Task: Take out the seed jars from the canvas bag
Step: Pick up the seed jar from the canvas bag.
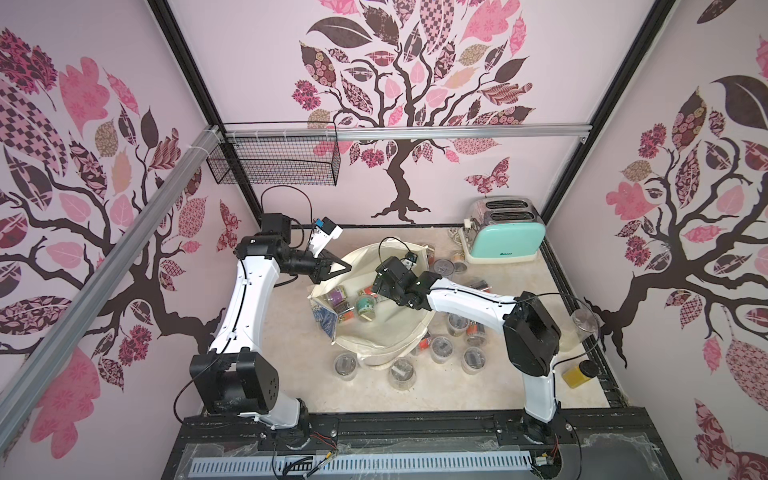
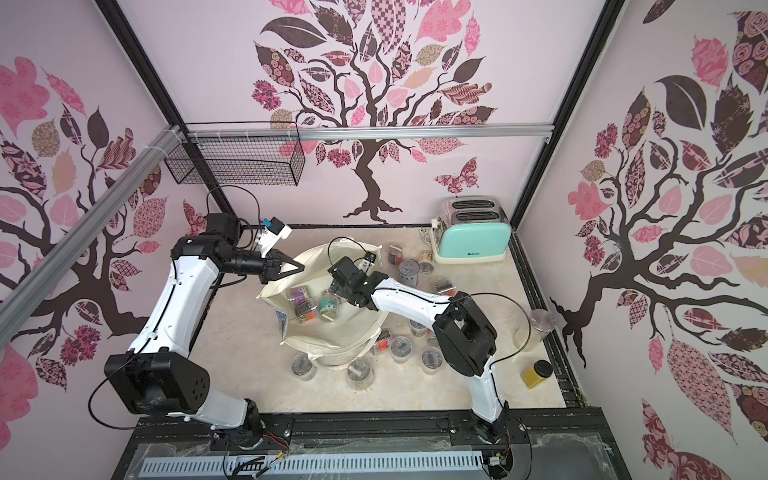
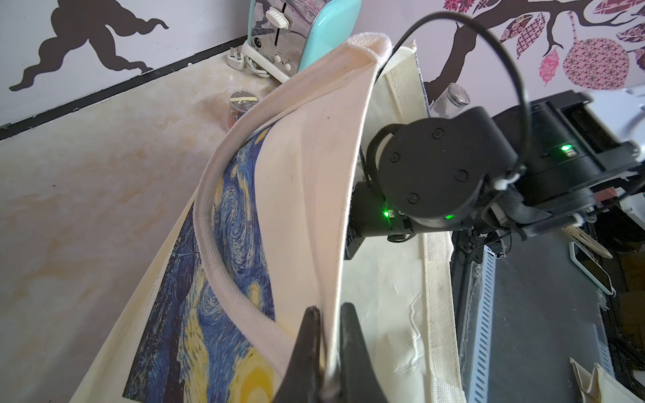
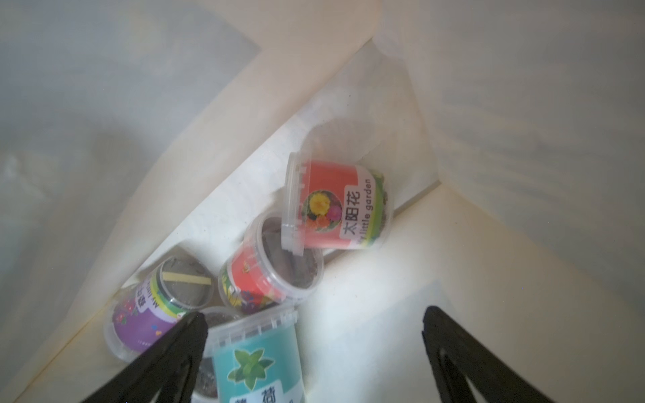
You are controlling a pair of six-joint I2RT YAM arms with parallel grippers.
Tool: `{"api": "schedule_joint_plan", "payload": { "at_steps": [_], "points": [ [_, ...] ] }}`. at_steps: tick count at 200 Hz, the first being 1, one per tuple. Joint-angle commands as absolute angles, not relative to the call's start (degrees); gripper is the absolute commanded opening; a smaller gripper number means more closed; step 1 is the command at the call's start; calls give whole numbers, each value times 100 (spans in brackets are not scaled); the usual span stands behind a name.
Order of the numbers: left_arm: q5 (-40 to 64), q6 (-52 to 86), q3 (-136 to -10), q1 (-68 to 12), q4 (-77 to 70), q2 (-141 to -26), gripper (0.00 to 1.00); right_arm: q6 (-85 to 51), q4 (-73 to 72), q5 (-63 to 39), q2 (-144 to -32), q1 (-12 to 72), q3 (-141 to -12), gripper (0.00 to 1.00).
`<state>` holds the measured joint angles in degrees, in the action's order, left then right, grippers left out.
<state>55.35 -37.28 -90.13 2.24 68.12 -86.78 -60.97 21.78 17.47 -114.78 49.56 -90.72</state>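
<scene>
Right pincer [image 4: 316, 315] agape; red jar [image 4: 335, 206] label: "little garden".

In both top views: even, diffuse light, bright; soft faint shadows on tabletop [image 1: 374, 399] around canvas bag [image 1: 386, 332]. Aluminium rail [image 1: 95, 282] bows near frame edge. Inside the bag, right wrist view hazy, cloth washed out; seed jars [image 4: 335, 206] slightly soft, labels legible.

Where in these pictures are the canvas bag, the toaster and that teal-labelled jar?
canvas bag [image 1: 382, 332], in a top view, on its bare inner wall.
toaster [image 1: 505, 243], in a top view, on its mint side panel.
teal-labelled jar [image 4: 258, 349], in the right wrist view, on its label.
</scene>
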Motion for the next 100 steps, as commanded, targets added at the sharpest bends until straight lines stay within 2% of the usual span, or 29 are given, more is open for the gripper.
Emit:
{"api": "schedule_joint_plan", "payload": {
  "at_steps": [1,70,100],
  "points": [
    [5899,-3692,-8961,201,6683,-8574,0,-6257,2248,1783,-11967,4887,-9369,100],
    [5957,-3644,-8989,198,6632,-8703,0,-6174,2403,2134,-12764,4776,-9934,99],
    [5950,-3640,-8993,201,6633,-8688,0,-6197,2329,2215,-12899,4687,-9924,94]
  ]
}}
